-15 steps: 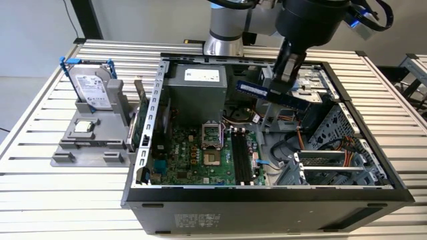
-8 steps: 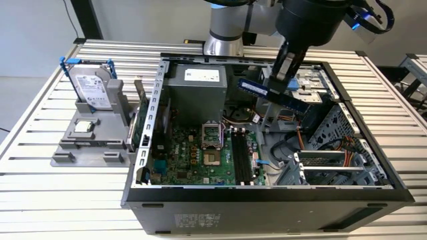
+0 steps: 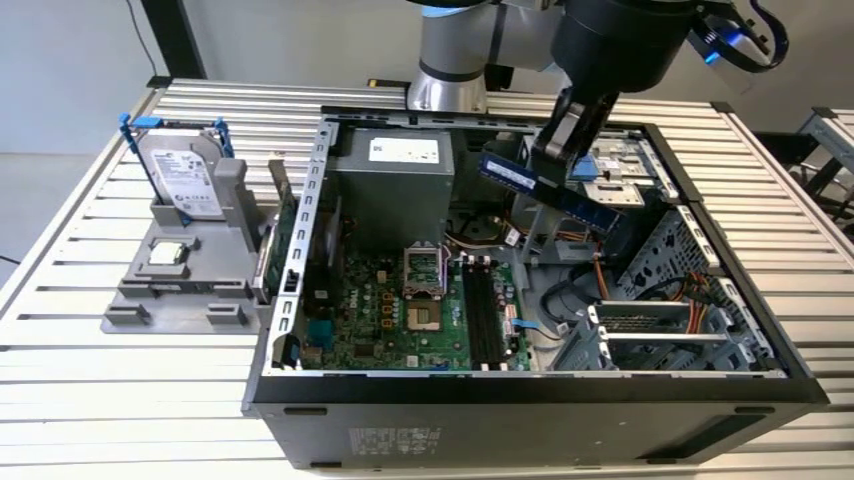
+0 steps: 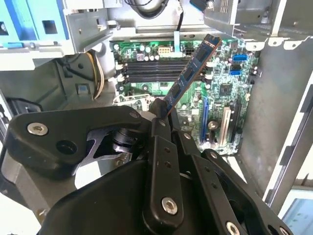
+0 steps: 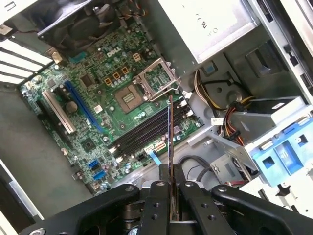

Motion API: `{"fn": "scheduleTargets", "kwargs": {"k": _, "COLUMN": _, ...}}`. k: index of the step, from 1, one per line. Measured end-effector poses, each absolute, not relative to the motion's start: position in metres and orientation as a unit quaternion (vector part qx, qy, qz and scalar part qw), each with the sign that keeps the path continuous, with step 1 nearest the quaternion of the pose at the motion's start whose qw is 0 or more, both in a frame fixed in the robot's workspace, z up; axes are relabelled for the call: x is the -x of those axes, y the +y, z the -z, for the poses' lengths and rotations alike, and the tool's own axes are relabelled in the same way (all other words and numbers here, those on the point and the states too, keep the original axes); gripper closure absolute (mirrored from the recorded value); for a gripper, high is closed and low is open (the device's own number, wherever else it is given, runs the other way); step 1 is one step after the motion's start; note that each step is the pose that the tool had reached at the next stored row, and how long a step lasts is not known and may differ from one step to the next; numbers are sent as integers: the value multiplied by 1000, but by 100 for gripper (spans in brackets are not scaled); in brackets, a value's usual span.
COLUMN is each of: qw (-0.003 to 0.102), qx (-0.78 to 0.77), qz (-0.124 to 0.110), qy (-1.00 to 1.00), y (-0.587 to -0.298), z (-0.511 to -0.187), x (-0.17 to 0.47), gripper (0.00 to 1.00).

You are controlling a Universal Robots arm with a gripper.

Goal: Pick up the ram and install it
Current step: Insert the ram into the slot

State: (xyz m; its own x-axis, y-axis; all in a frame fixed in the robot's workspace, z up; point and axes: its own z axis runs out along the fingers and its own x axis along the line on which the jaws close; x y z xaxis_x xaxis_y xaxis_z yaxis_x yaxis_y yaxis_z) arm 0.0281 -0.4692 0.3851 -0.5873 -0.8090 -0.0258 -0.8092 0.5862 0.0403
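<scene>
Gripper: the gripper [image 3: 541, 165] hung from the arm over the open computer case [image 3: 534, 386], its black fingers clamped tight on the ram [image 3: 590, 208].
Grip point: in the second wrist view the fingers [image 4: 159, 131] pinched the ram [image 4: 188, 73] near the middle of its length, and one end of the stick stood out free beyond them.
Ram, appearance: a long, narrow, dark board carrying black chips, with a blue-green cast in the exterior view.
Ram, position: it was held in the air inside the case and tilted, its lower end toward the exterior view's right. It sat to the exterior view's right of the power supply [image 3: 394, 175] and above the loose cables.
Ram against slots: the memory slots [image 3: 483, 318] lay on the motherboard [image 3: 380, 315], below the stick and apart from it — the ram was not seated.
First wrist view: the ram [image 5: 169, 129] showed edge-on as a thin line running out from between the fingers. The dark slots [image 5: 146, 133] and the CPU socket [image 5: 131, 96] lay on the green board behind it.
Side stand: a grey stand [image 3: 180, 290] rested on the slatted table [image 3: 107, 390] at the exterior view's left of the case. It carried a hard drive [image 3: 180, 178] upright in a blue frame, and a small square CPU chip [image 3: 167, 252] lay flat in front of that drive.
</scene>
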Motion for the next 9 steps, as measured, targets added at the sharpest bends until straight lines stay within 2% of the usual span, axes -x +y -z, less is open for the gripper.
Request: {"fn": "scheduleTargets", "kwargs": {"k": 9, "qw": 4, "qx": 406, "qz": -24, "qy": 914, "y": -469, "z": -385, "x": -28, "gripper": 100}}
